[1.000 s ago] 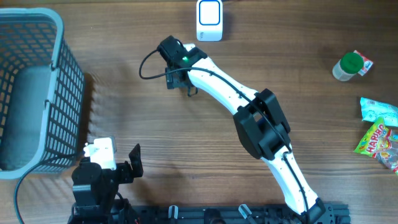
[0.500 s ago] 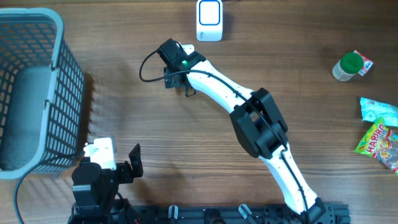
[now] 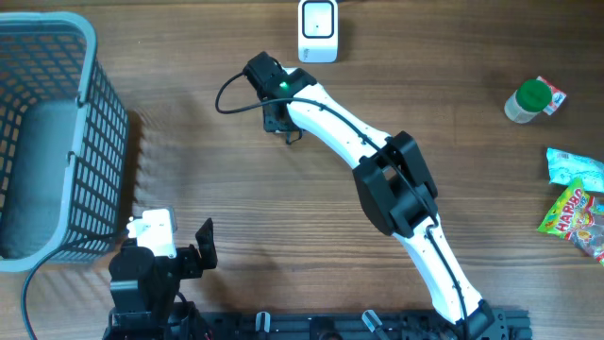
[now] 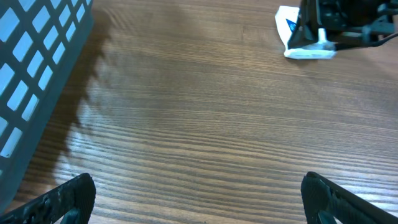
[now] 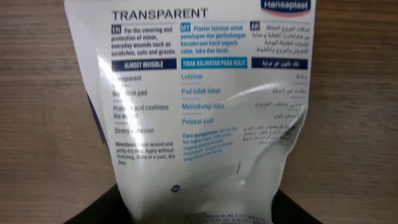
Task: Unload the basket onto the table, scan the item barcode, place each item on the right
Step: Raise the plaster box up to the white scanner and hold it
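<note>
My right gripper half-closed round near end of plaster packet, far centre of worktop, just near-left of scanner. Firm hold: cannot tell. Barcode unclear from here. Squeeze fully, lift, turn coded face to scanner window.

The worktop is viewed from straight above and well back, with the arm bases at 6 o'clock, the basket at 9 o'clock and the scanner at 12 o'clock. The left wrist view is set low and near the wood, faced obliquely toward 1 o'clock, where the right claw is caught. That claw and the basket wall are shared with the overhead view. The right wrist view is held very close to the plaster packet, by which the frame is about half filled.
</note>
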Available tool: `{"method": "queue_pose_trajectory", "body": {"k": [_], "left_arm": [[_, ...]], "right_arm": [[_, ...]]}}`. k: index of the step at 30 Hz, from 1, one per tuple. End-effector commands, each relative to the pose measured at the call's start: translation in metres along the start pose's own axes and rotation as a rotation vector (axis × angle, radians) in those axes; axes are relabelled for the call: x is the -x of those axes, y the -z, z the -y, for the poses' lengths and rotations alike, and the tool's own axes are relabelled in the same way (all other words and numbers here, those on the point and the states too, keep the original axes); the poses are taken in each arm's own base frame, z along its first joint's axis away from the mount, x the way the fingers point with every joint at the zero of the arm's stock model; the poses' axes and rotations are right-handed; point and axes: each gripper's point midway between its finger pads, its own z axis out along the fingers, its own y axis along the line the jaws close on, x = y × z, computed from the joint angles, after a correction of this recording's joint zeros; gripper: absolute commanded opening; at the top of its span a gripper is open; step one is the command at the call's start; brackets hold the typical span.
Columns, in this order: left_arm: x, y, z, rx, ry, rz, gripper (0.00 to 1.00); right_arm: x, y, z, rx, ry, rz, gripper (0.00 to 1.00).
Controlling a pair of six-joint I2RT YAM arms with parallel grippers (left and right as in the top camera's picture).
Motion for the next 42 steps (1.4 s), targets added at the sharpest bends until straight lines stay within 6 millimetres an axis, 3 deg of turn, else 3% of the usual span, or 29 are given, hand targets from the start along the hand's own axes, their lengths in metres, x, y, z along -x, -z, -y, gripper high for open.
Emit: {"method": "queue_pose_trajectory", "body": {"k": [1,4,6,10,14,17,20,23,28,31,42], "left_arm": [[-0.001,-0.001,0.001,-0.008,-0.002,0.002,1.00],[-0.001,-0.001,0.001,-0.008,-0.002,0.002,1.00],[-0.001,0.000,0.001,-0.008,-0.002,0.002,1.00],[-0.001,0.000,0.001,-0.008,-0.002,0.002,1.00],[-0.001,0.000,0.001,-0.008,-0.002,0.002,1.00],[-0.001,0.000,0.001,-0.008,-0.002,0.002,1.00],[-0.001,0.000,0.001,-0.008,-0.002,0.002,1.00],[-0.001,0.000,0.001,-0.008,-0.002,0.002,1.00],[-0.001,0.000,0.001,-0.008,-0.002,0.002,1.00],[-0.001,-0.001,0.001,-0.008,-0.002,0.002,1.00],[-0.001,0.000,0.001,-0.008,-0.002,0.002,1.00]], "right_arm": [[-0.002,0.010,-0.003,0.103,0.037,-0.087,0.49],[0.006,0.049,-0.025,0.362,0.016,-0.141,0.48],[0.012,0.060,-0.025,0.469,-0.014,-0.173,0.47],[0.035,0.078,-0.009,0.724,-0.082,-0.227,0.43],[0.073,0.136,-0.004,1.186,-0.027,-0.176,0.44],[0.103,0.161,0.019,1.339,0.032,-0.052,0.44],[0.129,0.160,0.053,1.332,0.029,0.066,0.44],[0.143,0.156,0.071,1.329,0.030,0.135,0.45],[0.153,0.147,0.063,1.414,0.058,0.164,0.45],[0.157,0.131,0.060,1.428,0.015,0.142,0.45],[0.150,0.077,0.061,1.403,-0.071,0.072,0.45]]}}
